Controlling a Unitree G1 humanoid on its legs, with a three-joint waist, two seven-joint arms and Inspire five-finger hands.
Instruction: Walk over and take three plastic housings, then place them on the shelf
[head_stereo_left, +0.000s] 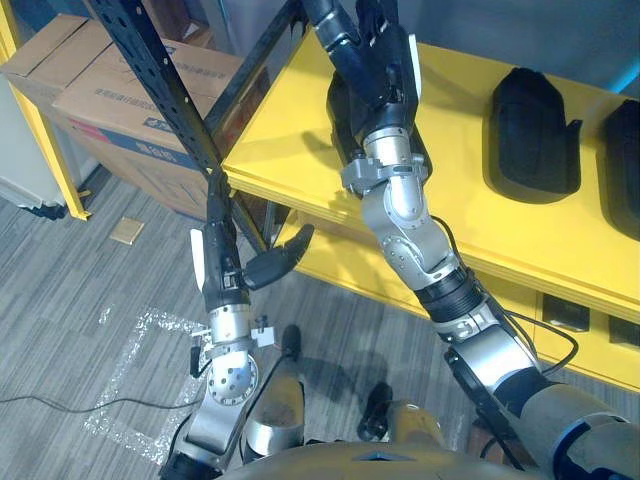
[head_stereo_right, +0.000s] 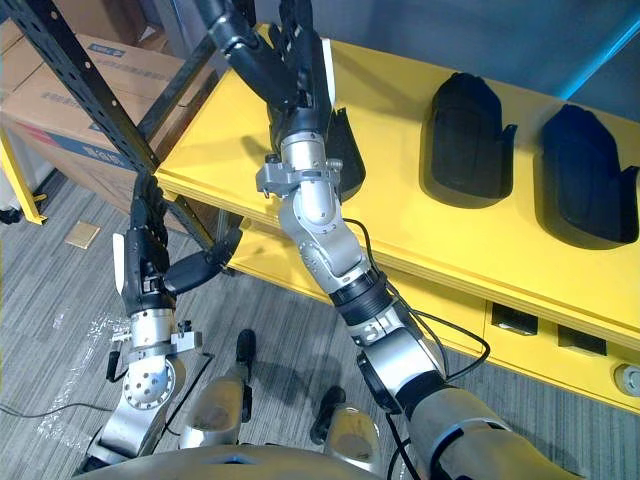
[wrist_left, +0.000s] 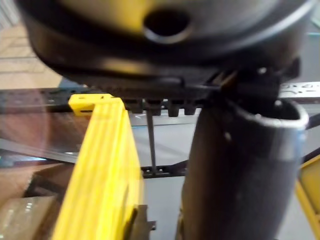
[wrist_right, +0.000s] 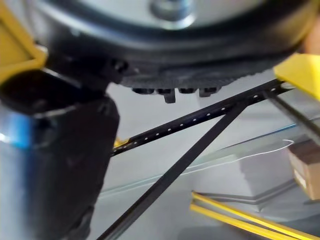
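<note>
Carpet floor (head_stereo_left: 80, 300): grey, ran from 6 to 9 o'clock in the head views.
Yellow shelf (head_stereo_right: 450, 230): its top board crossed from 12 to 3 o'clock, with a lower yellow level under its front edge.
Cardboard boxes (head_stereo_left: 110, 90): stood on the floor at 10 o'clock, behind the rack.
Rack upright (head_stereo_left: 160, 85): black and perforated, it slanted from 11 o'clock down to the shelf's near corner.
Plastic housings: three black shells lay on the top board. Two sat side by side at 2 o'clock (head_stereo_right: 468, 140) and 3 o'clock (head_stereo_right: 590, 175), apart from each other. The third (head_stereo_right: 345, 150) lay at 12 o'clock, partly hidden behind the right wrist.
Right hand (head_stereo_right: 290, 65): was raised over the third housing at 12 o'clock, fingers stretched out, grasping nothing.
Left hand (head_stereo_left: 222, 255): was at 8 o'clock, just below the shelf's corner and beside the upright, fingers straight and pointing up, thumb (head_stereo_left: 285, 258) spread toward 3 o'clock, empty.
Tan square (head_stereo_left: 127, 230): lay flat on the carpet at 9 o'clock.
</note>
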